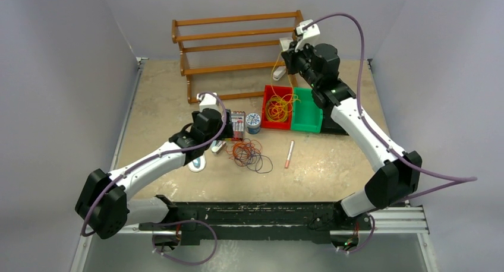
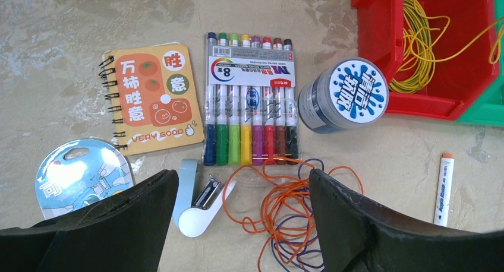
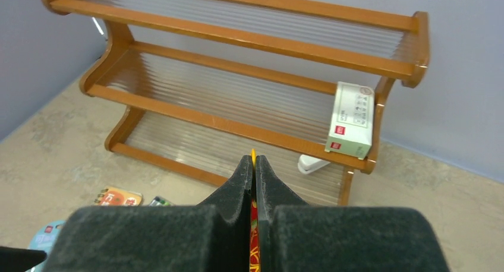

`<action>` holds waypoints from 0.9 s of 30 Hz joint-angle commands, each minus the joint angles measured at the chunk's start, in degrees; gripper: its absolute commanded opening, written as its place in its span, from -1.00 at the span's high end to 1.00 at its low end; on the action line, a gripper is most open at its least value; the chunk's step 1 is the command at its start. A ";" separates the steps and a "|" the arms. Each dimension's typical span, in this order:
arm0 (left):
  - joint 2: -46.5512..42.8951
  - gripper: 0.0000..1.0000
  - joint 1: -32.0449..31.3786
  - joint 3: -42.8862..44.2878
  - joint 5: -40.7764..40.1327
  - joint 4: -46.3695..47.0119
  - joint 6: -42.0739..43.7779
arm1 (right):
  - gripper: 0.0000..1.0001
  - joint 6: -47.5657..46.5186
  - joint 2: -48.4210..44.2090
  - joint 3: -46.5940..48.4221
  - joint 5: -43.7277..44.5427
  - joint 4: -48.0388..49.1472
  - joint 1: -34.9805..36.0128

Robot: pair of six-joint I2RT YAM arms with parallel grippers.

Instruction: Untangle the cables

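Cables (image 1: pixel 248 153) in orange and purple lie in one loose tangle on the tabletop (image 1: pixel 160 100), close in front of the left end effector (image 2: pixel 241 180), which hangs wide open and holds nothing. Yellow ones lie in the red bin (image 1: pixel 276 126), and the right end effector (image 3: pixel 254 162) is closed tight on one yellow strand (image 3: pixel 252 155), high above that bin. They look very light, thin and limp, so I judge that they slip easily and drag their neighbours along; it seems best to pinch a single loop at its free outer edge, away from the crossings.
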 commanded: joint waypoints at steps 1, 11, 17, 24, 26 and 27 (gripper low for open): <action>0.14 -0.60 0.21 2.75 0.14 0.45 1.15 | 1.00 1.48 0.29 4.04 -6.29 4.00 -0.17; 0.67 -0.60 0.21 2.44 0.02 0.19 1.03 | 1.00 3.30 3.81 5.90 -11.73 3.61 -0.17; 1.28 -0.60 0.23 2.61 -0.05 0.10 1.05 | 1.00 3.53 5.85 6.40 -9.92 2.62 -0.27; 2.33 -0.59 0.21 3.10 0.15 -0.08 1.03 | 1.00 7.15 6.00 3.69 -5.87 2.07 -3.39; 2.50 -0.59 0.21 3.05 0.62 0.07 1.00 | 1.00 7.47 6.18 3.34 -4.68 1.68 -4.18; 2.57 -0.59 0.21 2.99 0.72 0.34 0.86 | 1.00 7.45 6.32 2.99 -3.96 1.56 -4.43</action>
